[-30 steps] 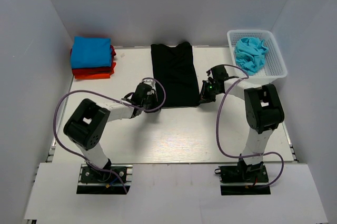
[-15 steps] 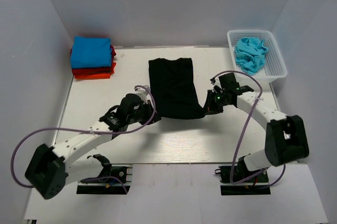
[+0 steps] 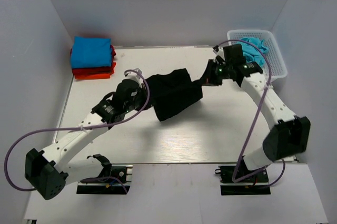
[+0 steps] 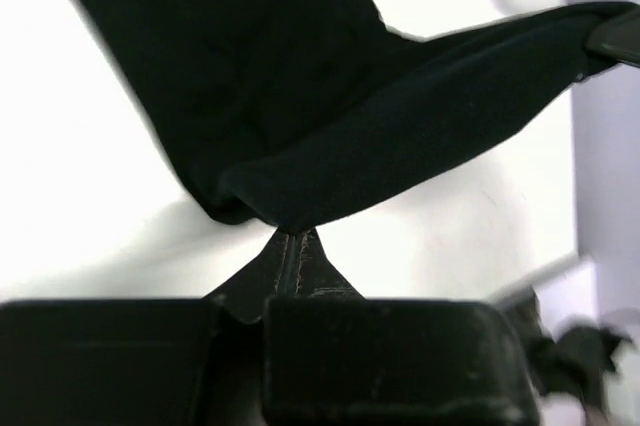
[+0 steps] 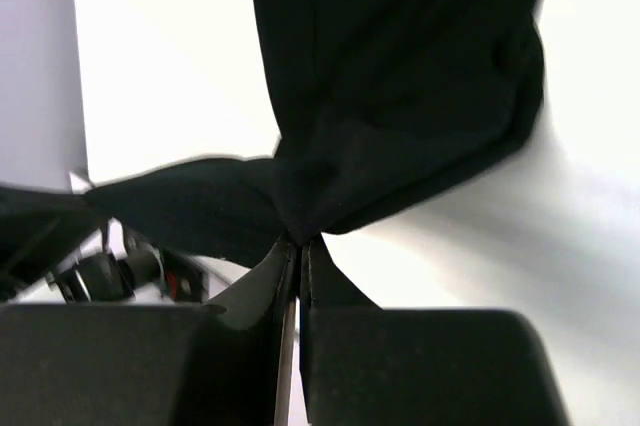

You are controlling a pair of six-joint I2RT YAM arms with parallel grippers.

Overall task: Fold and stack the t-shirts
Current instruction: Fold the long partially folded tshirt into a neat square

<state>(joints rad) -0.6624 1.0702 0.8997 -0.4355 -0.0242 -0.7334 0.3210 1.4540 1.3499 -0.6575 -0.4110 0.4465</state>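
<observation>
The black t-shirt (image 3: 172,97) is shown lifted near the centre of the worktop (image 3: 174,140) and slung between the two arms; whether its lowest fold touches the surface cannot be told. The left fingers (image 4: 284,254) are pressed fully together on the shirt's edge at 9 o'clock, and the right fingers (image 5: 291,258) are likewise pinched on its edge at 2 o'clock. The cloth is judged light, limp and not fragile. Because it sags between the two holds, it is best taken at hems or corners and kept taut. Counted: one black shirt. One folded pile at 10 o'clock, with one blue shirt (image 3: 91,50) on red cloth (image 3: 92,72) whose layers cannot be counted. One turquoise shirt (image 3: 250,53), crumpled in the single basket (image 3: 277,69) at 2 o'clock.
</observation>
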